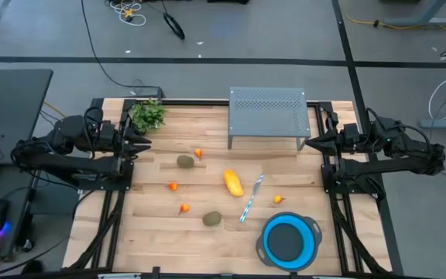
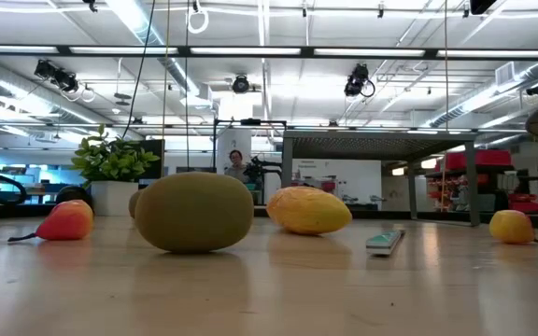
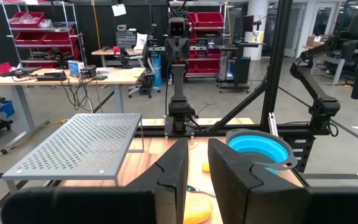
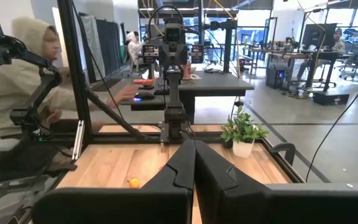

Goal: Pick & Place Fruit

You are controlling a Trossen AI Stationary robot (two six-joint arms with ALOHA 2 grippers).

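The fruit lies on the wooden table. A yellow-orange oblong (image 1: 233,183) sits at the middle. One olive-brown kiwi (image 1: 185,161) lies to its far left and another (image 1: 212,219) toward the near edge. Small orange bits (image 1: 278,199) lie at the far middle (image 1: 198,153), at the left (image 1: 173,186), (image 1: 183,208) and by the utensil. In the low view the near kiwi (image 2: 194,211) and the oblong (image 2: 308,209) stand out. My left gripper (image 1: 144,142) hovers at the table's left edge, open and empty. My right gripper (image 1: 310,142) hovers at the right edge, shut and empty.
A blue bowl (image 1: 291,240) stands at the near right. A perforated metal rack (image 1: 268,116) stands at the far middle. A potted green plant (image 1: 149,115) is at the far left. A slim silver-blue utensil (image 1: 251,199) lies beside the oblong. A person sits beyond the left edge (image 4: 17,93).
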